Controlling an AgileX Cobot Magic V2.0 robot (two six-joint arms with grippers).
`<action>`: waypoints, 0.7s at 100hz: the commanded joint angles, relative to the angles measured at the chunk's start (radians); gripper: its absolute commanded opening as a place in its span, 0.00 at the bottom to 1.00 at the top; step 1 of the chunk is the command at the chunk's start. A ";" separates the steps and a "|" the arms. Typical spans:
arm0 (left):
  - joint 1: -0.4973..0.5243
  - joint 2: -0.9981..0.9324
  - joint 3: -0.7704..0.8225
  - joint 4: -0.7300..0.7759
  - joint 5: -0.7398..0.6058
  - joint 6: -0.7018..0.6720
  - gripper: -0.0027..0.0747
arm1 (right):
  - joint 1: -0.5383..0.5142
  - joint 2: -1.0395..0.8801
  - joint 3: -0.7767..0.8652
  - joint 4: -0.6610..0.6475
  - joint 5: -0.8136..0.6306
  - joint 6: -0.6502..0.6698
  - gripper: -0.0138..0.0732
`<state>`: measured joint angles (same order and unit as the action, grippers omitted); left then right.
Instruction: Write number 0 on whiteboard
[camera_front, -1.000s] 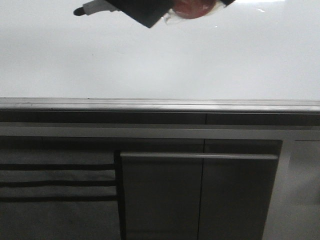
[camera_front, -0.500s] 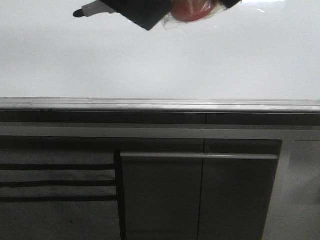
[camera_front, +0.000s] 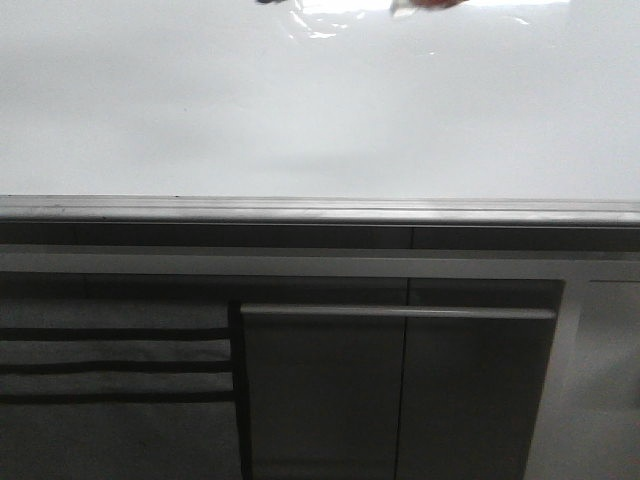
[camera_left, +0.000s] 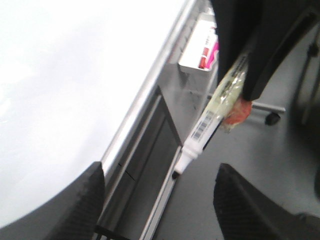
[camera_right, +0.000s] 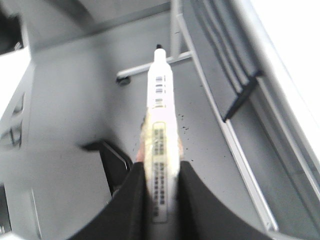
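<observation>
We've got the whiteboard (camera_front: 320, 110) filling the upper half of the front view – glossy, blank, no number 0 on any part we can see. Its grey metal edge strip (camera_front: 320, 210) runs straight across below it, w/ dark grey cabinet panels (camera_front: 400, 390) underneath and a long bar handle (camera_front: 398, 313) across them.

Right gripper (camera_right: 161, 172) is pinching the marker (camera_right: 161, 120) – white barrel w/ barcode labels, black tip pointing away from the fingers, clamped tight on both sides. In the front view only slivers show at the very top edge: a dark bit and a reddish bit, nearly out of frame, so we can't tell from there if the tip touches the board.

Left wrist view: the left gripper (camera_left: 160, 200) has its fingers spread wide, nothing between them. Past them we see the same marker (camera_left: 205, 130) angled down, held by the dark right fingers (camera_left: 260, 60) w/ clear wrap and something orange-red (camera_left: 236, 112) at the grip. The tip hangs over grey floor, apart from the board edge (camera_left: 145, 95). A small white tray (camera_left: 197, 50) w/ pink and red items sits by the edge; a chair caster (camera_left: 271, 118) is on the floor nearby.
</observation>
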<state>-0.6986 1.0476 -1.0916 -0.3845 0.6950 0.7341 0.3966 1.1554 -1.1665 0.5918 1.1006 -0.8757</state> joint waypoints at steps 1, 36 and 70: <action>0.055 -0.080 -0.011 -0.023 -0.060 -0.090 0.60 | -0.038 -0.059 -0.009 0.038 -0.076 0.108 0.10; 0.337 -0.383 0.309 -0.021 -0.168 -0.392 0.60 | -0.155 -0.213 0.353 0.055 -0.537 0.427 0.10; 0.426 -0.429 0.421 -0.045 -0.238 -0.395 0.60 | -0.155 -0.141 0.401 0.085 -0.578 0.441 0.10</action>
<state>-0.2762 0.6088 -0.6452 -0.3988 0.5366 0.3505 0.2478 0.9918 -0.7133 0.6400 0.5895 -0.4438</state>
